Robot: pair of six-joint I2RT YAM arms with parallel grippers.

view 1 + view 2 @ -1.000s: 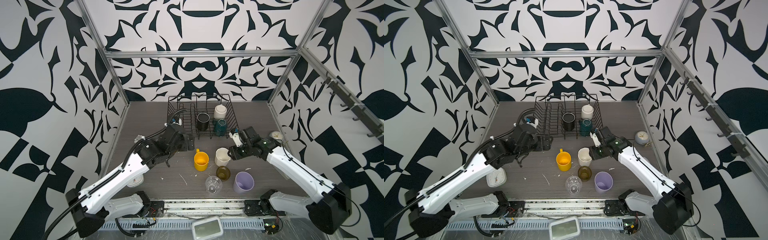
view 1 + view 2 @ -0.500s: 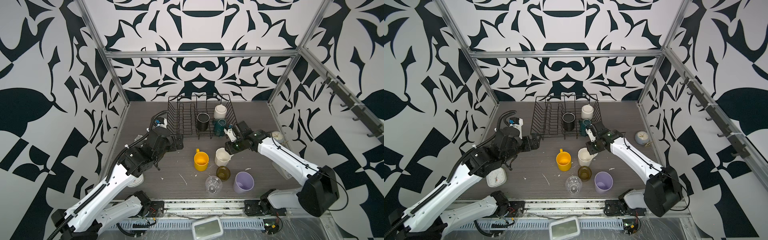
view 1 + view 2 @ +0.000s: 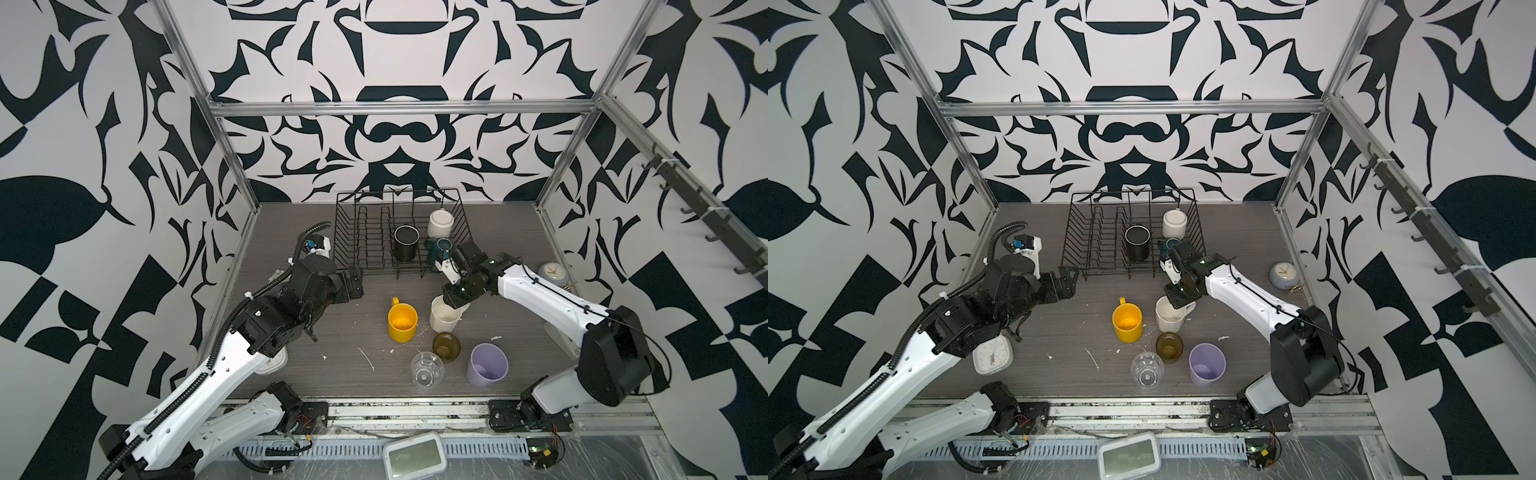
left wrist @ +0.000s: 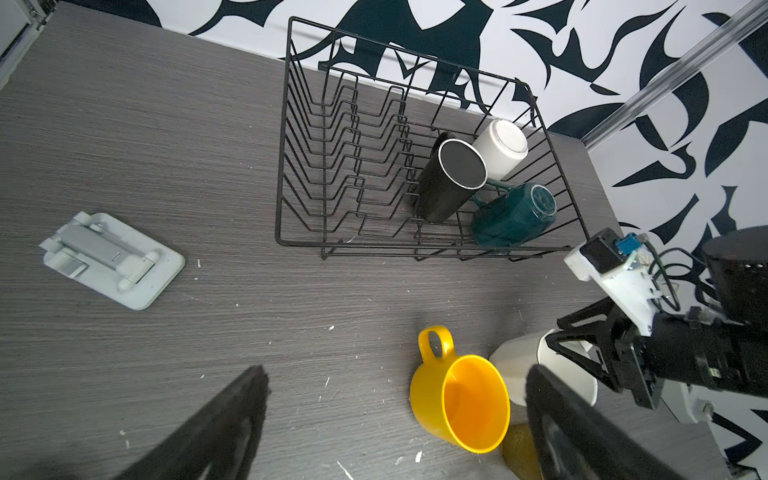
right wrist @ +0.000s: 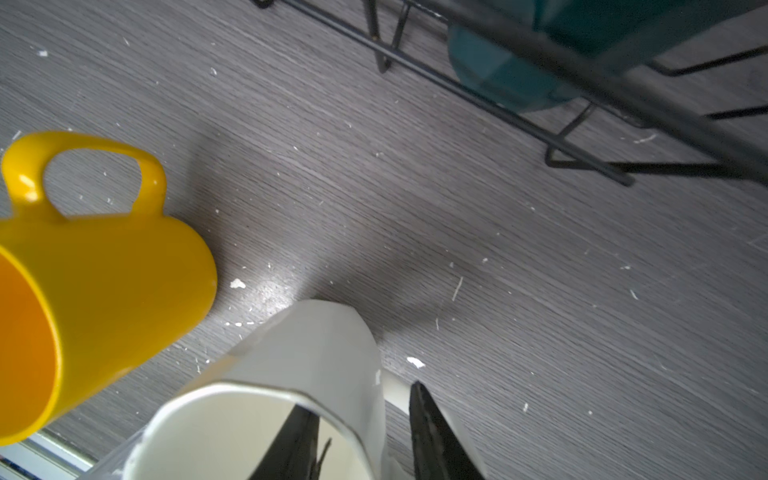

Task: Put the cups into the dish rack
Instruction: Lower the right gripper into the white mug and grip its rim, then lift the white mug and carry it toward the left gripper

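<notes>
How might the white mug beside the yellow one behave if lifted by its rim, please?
The white mug looks stiff and glossy, so probably slippery. With the right gripper straddling one wall, it may tilt. Likely breakable if dropped.

Three cups (image 3: 1137, 245) inside dish rack (image 3: 1100, 245)

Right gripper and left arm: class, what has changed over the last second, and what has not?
The right gripper moved from beside the faceted white mug onto its rim, one finger inside, one outside; a firm grip is not yet clear. The left gripper, open, drew back leftward from the dish rack. Nothing else moved.
</notes>
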